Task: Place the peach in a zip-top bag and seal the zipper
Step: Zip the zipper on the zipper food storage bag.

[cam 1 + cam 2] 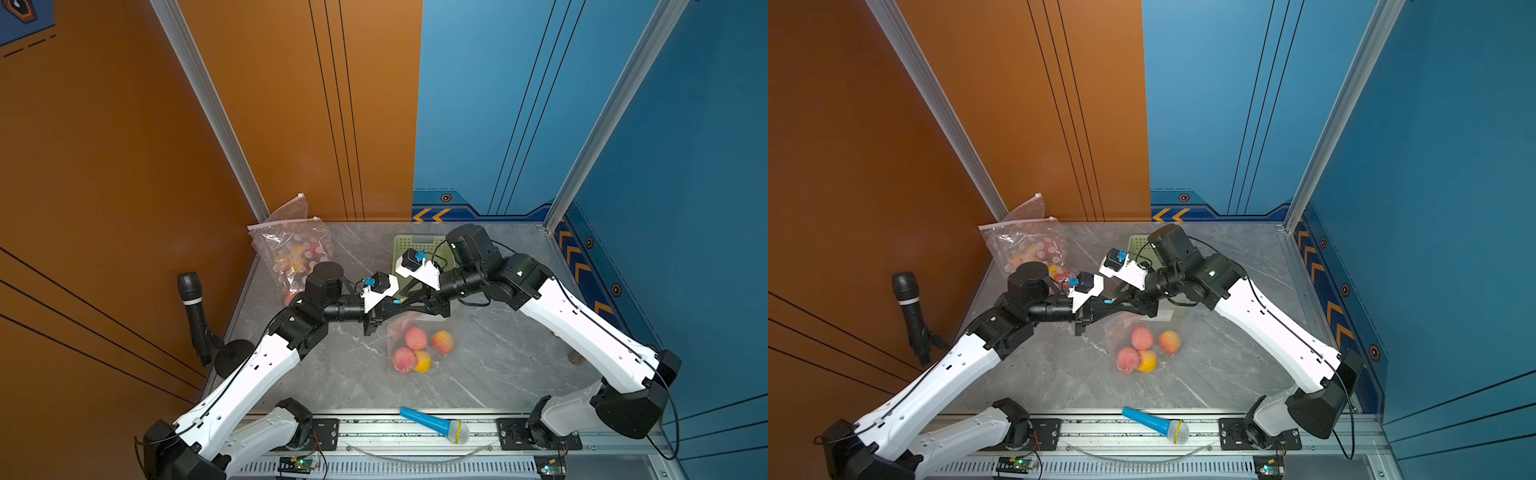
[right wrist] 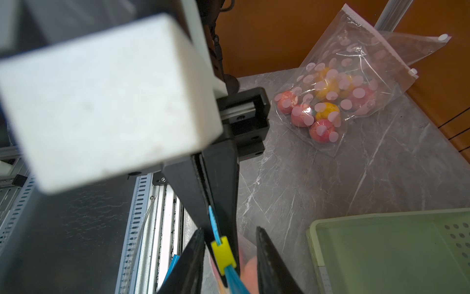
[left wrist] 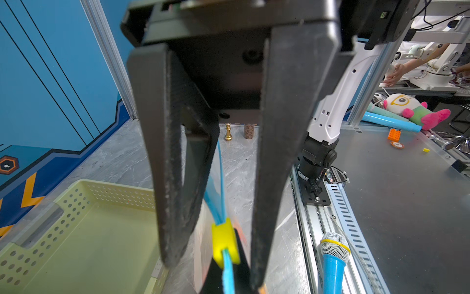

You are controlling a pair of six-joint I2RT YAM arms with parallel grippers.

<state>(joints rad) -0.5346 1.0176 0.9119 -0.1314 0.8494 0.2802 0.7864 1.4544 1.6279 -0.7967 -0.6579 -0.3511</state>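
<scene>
The sealing step is in hand. The peaches [image 1: 415, 337] lie inside the clear bag [image 1: 395, 334] on the counter [image 1: 332, 374], between the two arms. The left pincer [image 2: 210, 203] is clamped on the blue zipper strip [image 2: 213, 222]. The right pincer [image 2: 229, 229] stands apart, straddling the yellow slider [image 2: 223, 254] without gripping it. Next, I'd judge, it must nip the slider and draw it along the strip, away from the left's hold — with the strip kept taut.

3 zip-top bags [image 1: 291, 245]; 2 microphones [image 1: 434, 424]; 1 basket [image 1: 409, 243].
</scene>
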